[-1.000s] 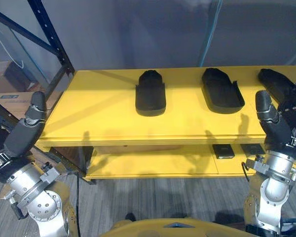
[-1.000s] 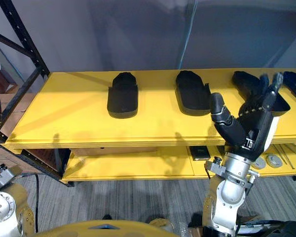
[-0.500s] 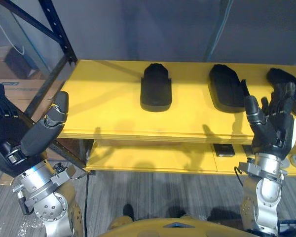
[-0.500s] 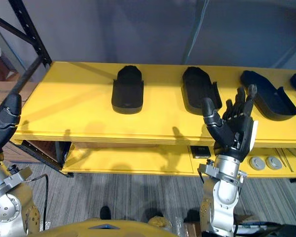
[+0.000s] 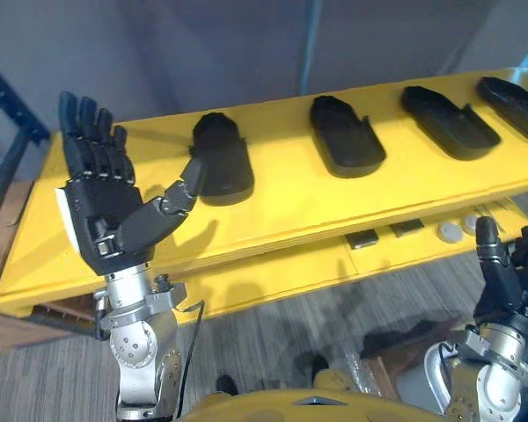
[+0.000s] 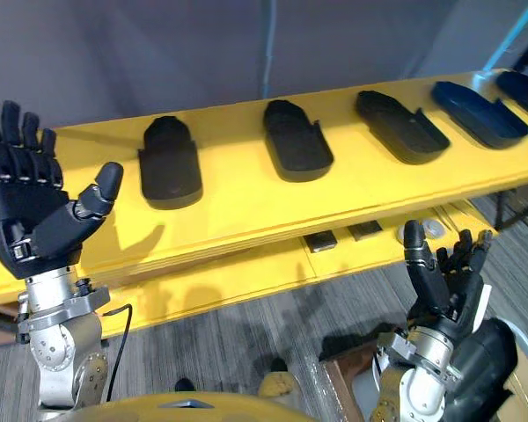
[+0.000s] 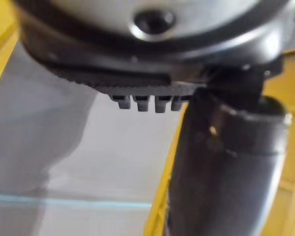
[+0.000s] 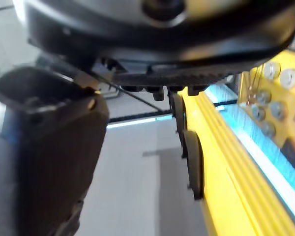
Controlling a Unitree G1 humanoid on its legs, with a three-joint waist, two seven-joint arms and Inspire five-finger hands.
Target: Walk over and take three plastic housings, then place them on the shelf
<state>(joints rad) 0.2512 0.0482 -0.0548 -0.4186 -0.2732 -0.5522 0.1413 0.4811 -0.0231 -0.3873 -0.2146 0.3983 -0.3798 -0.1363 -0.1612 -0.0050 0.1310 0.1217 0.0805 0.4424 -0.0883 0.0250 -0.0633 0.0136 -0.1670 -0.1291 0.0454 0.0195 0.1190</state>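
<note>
Several black plastic housings lie in a row on the yellow shelf top (image 5: 273, 207): the leftmost housing (image 5: 220, 160), a second housing (image 5: 345, 138), a third housing (image 5: 449, 111) and another at the right edge (image 5: 515, 95). My left hand (image 5: 106, 207) is raised in front of the shelf's left part, fingers straight and spread, thumb pointing toward the leftmost housing, holding nothing. My right hand (image 6: 444, 281) hangs low in front of the lower shelf, fingers straight, empty.
A lower yellow shelf (image 6: 246, 281) carries small dark parts (image 6: 321, 239) and round discs (image 6: 431, 229). A grey wall stands behind the shelf. Grey striped floor (image 5: 273, 338) lies below. A blue rack post (image 5: 4, 154) stands at the far left.
The camera has swung, so the shelf now runs tilted and more housings show. My left hand has moved sideways before the shelf; my right hand has dropped lower.
</note>
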